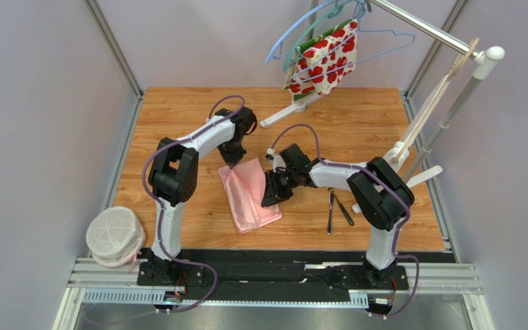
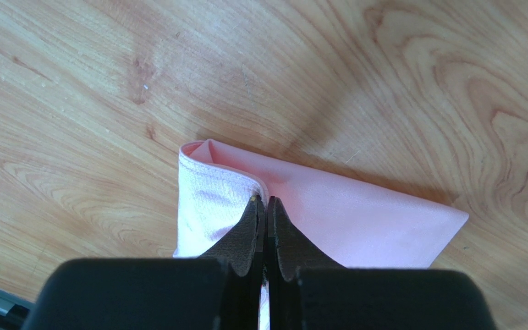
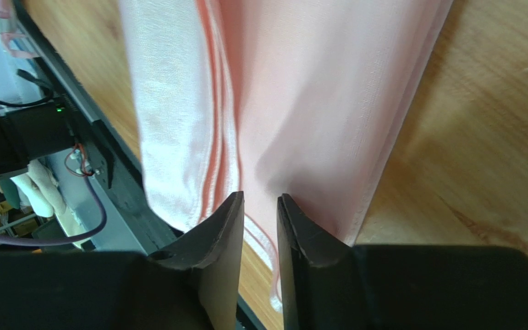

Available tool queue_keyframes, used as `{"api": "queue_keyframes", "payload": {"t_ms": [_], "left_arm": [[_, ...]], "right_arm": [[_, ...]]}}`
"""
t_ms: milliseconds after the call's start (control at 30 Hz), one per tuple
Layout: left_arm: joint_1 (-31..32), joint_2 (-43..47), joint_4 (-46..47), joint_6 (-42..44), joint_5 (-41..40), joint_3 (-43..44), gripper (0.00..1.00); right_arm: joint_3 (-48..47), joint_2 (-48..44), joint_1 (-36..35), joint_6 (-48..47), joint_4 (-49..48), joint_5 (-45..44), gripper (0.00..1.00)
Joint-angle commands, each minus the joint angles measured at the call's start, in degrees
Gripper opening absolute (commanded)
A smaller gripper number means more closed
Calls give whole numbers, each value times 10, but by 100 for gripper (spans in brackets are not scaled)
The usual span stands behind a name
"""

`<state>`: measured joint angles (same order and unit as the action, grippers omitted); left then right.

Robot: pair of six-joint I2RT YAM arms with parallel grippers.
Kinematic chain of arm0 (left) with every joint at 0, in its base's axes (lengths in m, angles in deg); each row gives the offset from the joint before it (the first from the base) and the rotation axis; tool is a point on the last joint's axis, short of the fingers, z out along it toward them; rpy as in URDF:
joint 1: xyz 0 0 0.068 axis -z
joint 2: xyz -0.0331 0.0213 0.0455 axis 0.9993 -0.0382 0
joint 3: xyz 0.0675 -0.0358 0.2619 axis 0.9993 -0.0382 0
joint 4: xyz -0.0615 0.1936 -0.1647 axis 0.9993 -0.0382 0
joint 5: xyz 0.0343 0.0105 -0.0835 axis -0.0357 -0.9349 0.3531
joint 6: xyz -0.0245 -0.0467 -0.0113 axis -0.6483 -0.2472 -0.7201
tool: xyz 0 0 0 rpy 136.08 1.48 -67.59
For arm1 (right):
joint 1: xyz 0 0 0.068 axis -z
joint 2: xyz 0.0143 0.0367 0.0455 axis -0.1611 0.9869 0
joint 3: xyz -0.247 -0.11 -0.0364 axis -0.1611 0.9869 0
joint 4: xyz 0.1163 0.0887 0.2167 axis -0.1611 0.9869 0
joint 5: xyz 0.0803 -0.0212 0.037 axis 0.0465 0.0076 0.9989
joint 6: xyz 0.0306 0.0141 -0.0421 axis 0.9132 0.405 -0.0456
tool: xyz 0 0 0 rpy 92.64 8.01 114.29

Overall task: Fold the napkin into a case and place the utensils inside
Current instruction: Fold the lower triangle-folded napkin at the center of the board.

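The light-pink, slightly shiny folded cloth napkin (image 1: 249,199) was laid near the middle of the wooden table (image 1: 177,117). Its far edge was clamped in the left gripper (image 2: 265,201). The right gripper (image 3: 260,201) was held over its right edge, jaws slightly parted. The two slim metal utensils (image 1: 337,210) were seen toward the near right corner.

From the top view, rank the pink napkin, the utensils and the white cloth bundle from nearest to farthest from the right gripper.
From the right gripper:
1. napkin, at its fingertips, just to the left.
2. utensils, on the table to the right.
3. white cloth bundle, at the far left near corner.
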<state>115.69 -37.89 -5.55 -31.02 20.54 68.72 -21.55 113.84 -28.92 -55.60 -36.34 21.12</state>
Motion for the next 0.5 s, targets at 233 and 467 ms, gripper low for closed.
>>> {"api": "queue_keyframes", "payload": {"t_ms": [233, 467], "left_arm": [[-1, -35, -23, 7, -26, 59, 0], [-1, -41, -17, 12, -20, 60, 0]], "right_arm": [[-19, 21, -4, -8, 8, -34, 19], [-63, 11, -10, -18, 23, -25, 19]]}}
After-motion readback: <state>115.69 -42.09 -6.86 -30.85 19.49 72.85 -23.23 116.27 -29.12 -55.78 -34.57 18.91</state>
